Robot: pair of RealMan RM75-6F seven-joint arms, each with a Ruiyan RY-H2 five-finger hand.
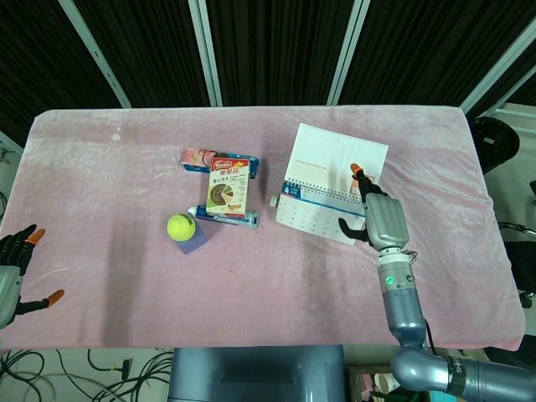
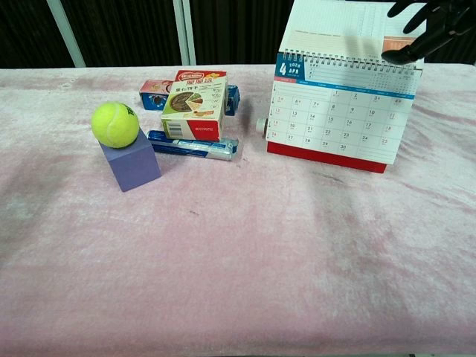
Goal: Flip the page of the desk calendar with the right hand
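The desk calendar stands right of the table's middle, its front sheet showing month 4. The turned page stands up above the spiral binding, tilted toward the back. My right hand is at the calendar's right end, raised, with its fingers spread. An orange fingertip touches the lifted page near its right edge; nothing is gripped. My left hand hangs at the table's near left edge, fingers apart and empty; the chest view does not show it.
A tennis ball sits on a purple block at centre left. A snack box stands behind a toothpaste tube, with a blue box further back. Pink cloth covers the table.
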